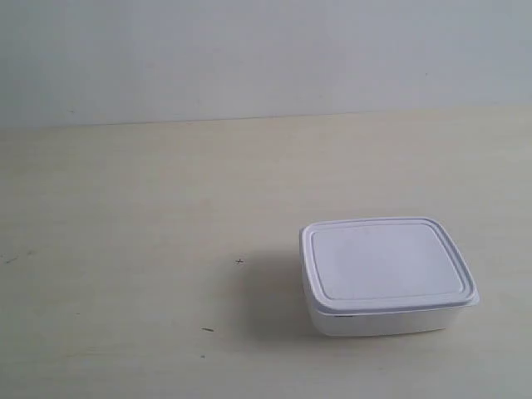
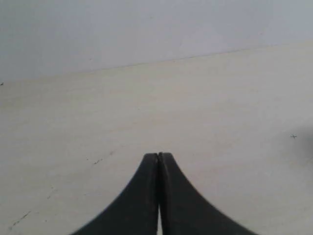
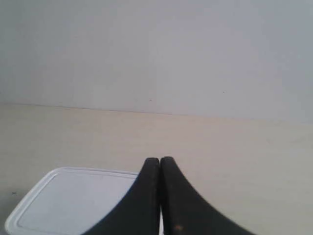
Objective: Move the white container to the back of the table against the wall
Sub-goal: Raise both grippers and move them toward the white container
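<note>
White container (image 1: 386,268) apparently sealed, contents unseen; left pincer (image 2: 158,156), right pincer (image 3: 160,160) both closed.

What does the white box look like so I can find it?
Start at the wide cream table below the pale wall. The white container sits at the exterior view's lower right, away from the wall. It's the only box: shallow, rounded corners, flat rimmed lid.

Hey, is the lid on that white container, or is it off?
On. The lid sits flat over the container, its rim overhanging the walls on every visible side. What's inside cannot be told.
</note>
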Motion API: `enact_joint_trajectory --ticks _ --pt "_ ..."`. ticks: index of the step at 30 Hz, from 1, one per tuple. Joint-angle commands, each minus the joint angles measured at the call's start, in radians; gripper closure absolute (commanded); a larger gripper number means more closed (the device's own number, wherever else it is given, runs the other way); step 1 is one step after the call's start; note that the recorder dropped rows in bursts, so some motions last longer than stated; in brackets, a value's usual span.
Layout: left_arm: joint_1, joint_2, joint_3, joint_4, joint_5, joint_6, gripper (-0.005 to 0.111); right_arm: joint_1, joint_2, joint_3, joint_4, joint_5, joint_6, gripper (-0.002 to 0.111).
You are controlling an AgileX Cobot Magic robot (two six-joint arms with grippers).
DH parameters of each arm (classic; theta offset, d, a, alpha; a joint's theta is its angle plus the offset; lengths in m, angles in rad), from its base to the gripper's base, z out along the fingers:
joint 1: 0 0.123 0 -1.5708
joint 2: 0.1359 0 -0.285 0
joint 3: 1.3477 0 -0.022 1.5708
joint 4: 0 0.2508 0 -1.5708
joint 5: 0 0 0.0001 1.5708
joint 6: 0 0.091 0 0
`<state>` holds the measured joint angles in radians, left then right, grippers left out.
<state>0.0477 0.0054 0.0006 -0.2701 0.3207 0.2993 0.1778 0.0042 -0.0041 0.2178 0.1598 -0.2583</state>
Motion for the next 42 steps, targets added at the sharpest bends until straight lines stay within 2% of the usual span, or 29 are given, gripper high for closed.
enact_joint_trajectory --ticks 1,5,8,13,19,27,30,34,42 --pt "0.003 -0.005 -0.001 -0.002 -0.01 -0.008 0.107 -0.005 -0.004 0.004 0.001 -0.005 -0.003 0.108" --pt "0.003 -0.005 -0.001 0.024 -0.027 0.015 0.107 -0.005 -0.004 0.004 0.001 -0.005 -0.003 0.108" --pt "0.003 -0.005 -0.001 -0.061 -0.052 -0.023 0.107 -0.005 -0.004 0.004 0.019 -0.013 -0.003 0.108" --pt "0.003 -0.005 -0.001 -0.087 -0.159 -0.026 0.107 -0.005 -0.004 0.004 0.041 -0.121 -0.003 0.108" --pt "0.003 -0.005 -0.001 -0.405 -0.285 -0.181 0.107 -0.003 -0.004 0.004 0.167 -0.226 0.234 0.108" --pt "0.003 -0.005 -0.001 -0.423 -0.314 -0.197 0.107 -0.003 -0.004 0.004 0.177 -0.201 0.371 0.108" --pt "0.003 -0.005 -0.007 -0.421 -0.24 -0.188 0.107 -0.003 -0.004 -0.005 0.177 -0.14 0.371 0.108" --pt "0.003 0.02 -0.108 -0.421 -0.119 -0.139 0.107 -0.003 0.05 -0.072 0.177 -0.074 0.371 0.108" --pt "0.003 0.273 -0.371 -0.465 0.034 -0.072 0.107 -0.003 0.331 -0.394 0.165 0.253 0.291 0.108"
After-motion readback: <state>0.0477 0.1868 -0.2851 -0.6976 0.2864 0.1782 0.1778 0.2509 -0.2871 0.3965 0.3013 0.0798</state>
